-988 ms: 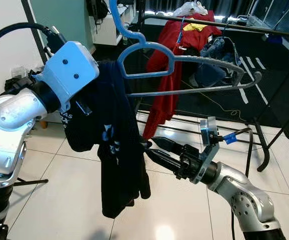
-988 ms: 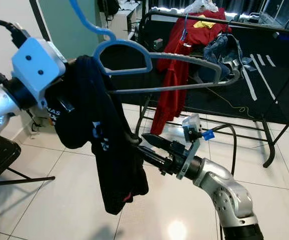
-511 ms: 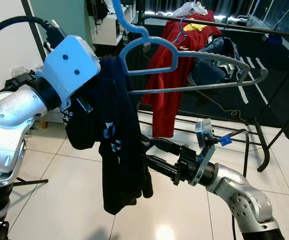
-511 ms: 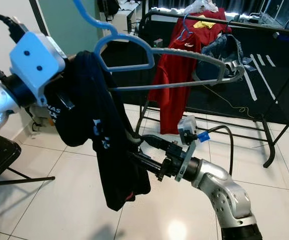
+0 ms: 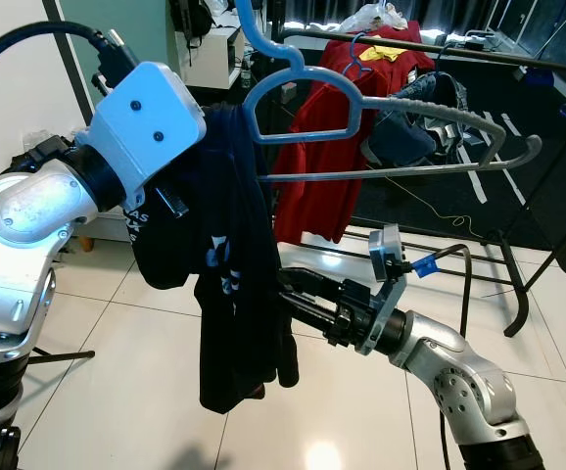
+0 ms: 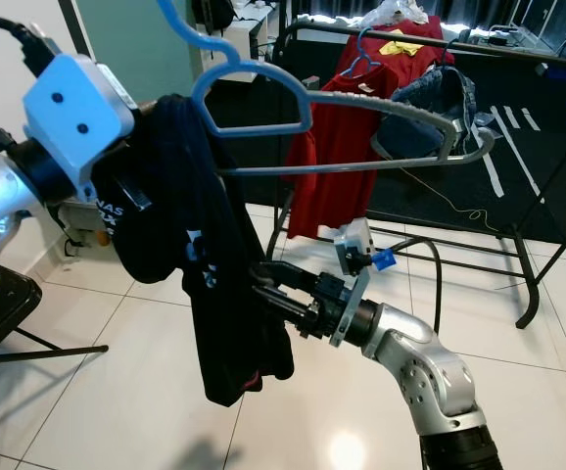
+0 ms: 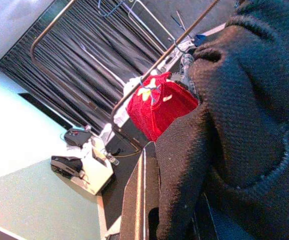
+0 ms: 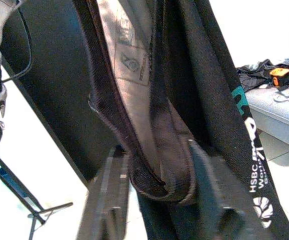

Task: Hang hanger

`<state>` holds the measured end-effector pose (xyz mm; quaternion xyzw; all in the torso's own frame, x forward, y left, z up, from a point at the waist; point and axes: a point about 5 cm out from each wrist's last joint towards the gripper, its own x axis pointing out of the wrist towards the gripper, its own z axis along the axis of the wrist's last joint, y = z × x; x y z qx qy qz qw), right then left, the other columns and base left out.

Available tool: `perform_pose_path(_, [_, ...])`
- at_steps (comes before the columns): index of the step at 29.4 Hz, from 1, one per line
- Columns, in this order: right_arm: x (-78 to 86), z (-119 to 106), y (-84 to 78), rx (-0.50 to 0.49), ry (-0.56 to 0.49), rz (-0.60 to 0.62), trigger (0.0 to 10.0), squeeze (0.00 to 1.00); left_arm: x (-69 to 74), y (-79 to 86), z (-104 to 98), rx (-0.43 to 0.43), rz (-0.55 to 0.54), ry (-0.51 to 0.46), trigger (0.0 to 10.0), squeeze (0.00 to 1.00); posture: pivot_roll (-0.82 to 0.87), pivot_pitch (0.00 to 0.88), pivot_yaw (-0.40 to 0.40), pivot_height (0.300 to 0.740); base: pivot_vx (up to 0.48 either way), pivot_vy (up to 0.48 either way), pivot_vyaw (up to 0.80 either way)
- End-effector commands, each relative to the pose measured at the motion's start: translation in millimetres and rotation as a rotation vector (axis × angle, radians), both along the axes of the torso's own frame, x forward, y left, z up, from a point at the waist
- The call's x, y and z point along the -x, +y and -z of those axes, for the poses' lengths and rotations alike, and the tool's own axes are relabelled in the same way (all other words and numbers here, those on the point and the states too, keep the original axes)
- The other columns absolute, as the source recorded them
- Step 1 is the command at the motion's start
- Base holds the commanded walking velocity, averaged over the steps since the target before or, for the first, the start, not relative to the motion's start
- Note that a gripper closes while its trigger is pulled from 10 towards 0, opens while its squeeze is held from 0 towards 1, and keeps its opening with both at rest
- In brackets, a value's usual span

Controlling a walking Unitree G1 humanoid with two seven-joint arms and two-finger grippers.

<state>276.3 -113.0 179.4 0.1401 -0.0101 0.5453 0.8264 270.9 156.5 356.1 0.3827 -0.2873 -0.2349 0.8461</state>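
White tile floor (image 5: pixel 136 392), dark rug and a clothes rack (image 5: pixel 518 61) at the back with a red shirt (image 5: pixel 327 137) already hung — likely the target rail. Left gripper (image 5: pixel 170 201) sits high on the left, fingers buried in the black garment (image 5: pixel 229 294); jaw state can't be told. It seems to carry the blue hanger (image 5: pixel 361 117) at that end so the hook stays up. Right gripper (image 6: pixel 263 284) reaches in low, jaws open around a fold of the garment's hem — probably to steady the cloth. Hanger is well short of the rack.
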Motion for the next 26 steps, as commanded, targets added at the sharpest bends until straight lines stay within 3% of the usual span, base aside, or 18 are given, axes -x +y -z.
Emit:
perform_pose_path(1, [-0.1, 0.9, 1.4, 0.005, -0.006, 0.005, 0.0, 0.0, 5.2, -2.2, -8.4, 0.003, 0.017, -0.04, 10.0, 0.0, -0.04, 0.078, -0.022, 0.74, 0.0, 0.0, 0.0])
perform_pose_path(11, [-1.4, 1.6, 1.0, 0.012, -0.013, 0.012, 0.0, 0.0, 4.5, -0.9, -10.1, 0.005, 0.008, -0.045, 10.0, 0.0, -0.04, 0.078, -0.022, 0.74, 0.0, 0.0, 0.0])
perform_pose_path(18, [-3.1, 1.9, -0.9, 0.02, -0.019, 0.028, 0.0, 0.0, 1.9, 8.8, -9.5, 0.004, -0.03, -0.04, 10.0, 0.0, -0.04, 0.077, -0.022, 0.74, 0.0, 0.0, 0.0])
perform_pose_path(22, [-6.8, -2.1, -8.1, 0.028, -0.037, 0.061, 0.0, 0.0, -2.2, 21.9, 0.3, -0.04, -0.085, 0.009, 10.0, 0.0, -0.05, 0.076, -0.02, 0.74, 0.0, 0.0, 0.0])
perform_pose_path(23, [-12.1, -7.3, -18.7, 0.037, -0.056, 0.104, 0.0, 0.0, -4.4, 33.6, 10.7, -0.094, -0.126, 0.064, 10.0, 0.0, -0.05, 0.076, -0.022, 0.74, 0.0, 0.0, 0.0])
perform_pose_path(26, [-15.5, -11.4, -26.3, 0.042, -0.069, 0.135, 0.0, 0.0, -5.1, 41.6, 17.6, -0.131, -0.153, 0.103, 10.0, 0.0, -0.05, 0.077, -0.021, 0.74, 0.0, 0.0, 0.0])
